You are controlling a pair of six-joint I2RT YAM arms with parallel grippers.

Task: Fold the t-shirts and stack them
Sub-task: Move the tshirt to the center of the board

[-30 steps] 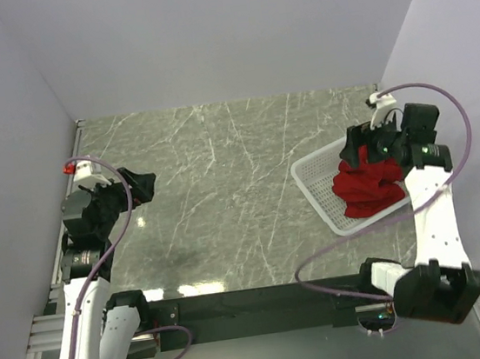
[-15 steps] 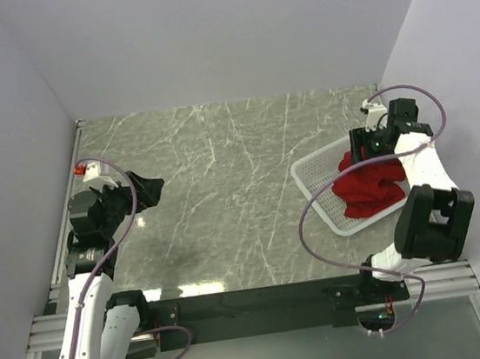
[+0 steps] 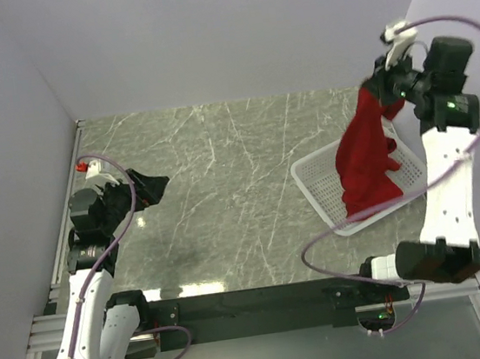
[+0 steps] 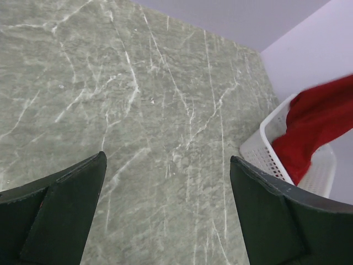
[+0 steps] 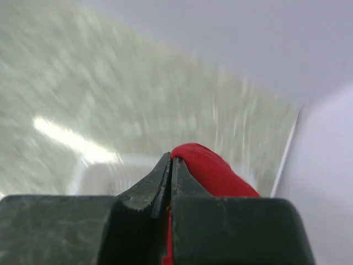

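A deep red t-shirt [image 3: 366, 161] hangs from my right gripper [image 3: 381, 97], raised high over the white basket [image 3: 317, 189] at the right; its lower end still reaches into the basket. In the right wrist view the jaws are pressed together on the red t-shirt [image 5: 212, 168] at my right gripper [image 5: 171, 160]. My left gripper [image 3: 149, 188] hovers over the left side of the table, open, with nothing between its fingers. The left wrist view shows my left gripper [image 4: 165, 165] over bare marble and the t-shirt [image 4: 317, 124] over the basket [image 4: 265, 144] far right.
The green marble table [image 3: 224, 190] is enclosed by grey walls at the left, back and right. The basket sits near the right wall. A black rail [image 3: 246, 301] runs along the near edge between the arm bases.
My right gripper closed on the t-shirt in the basket and rose up and back, pulling the cloth out into a hanging column. The left arm barely moved.
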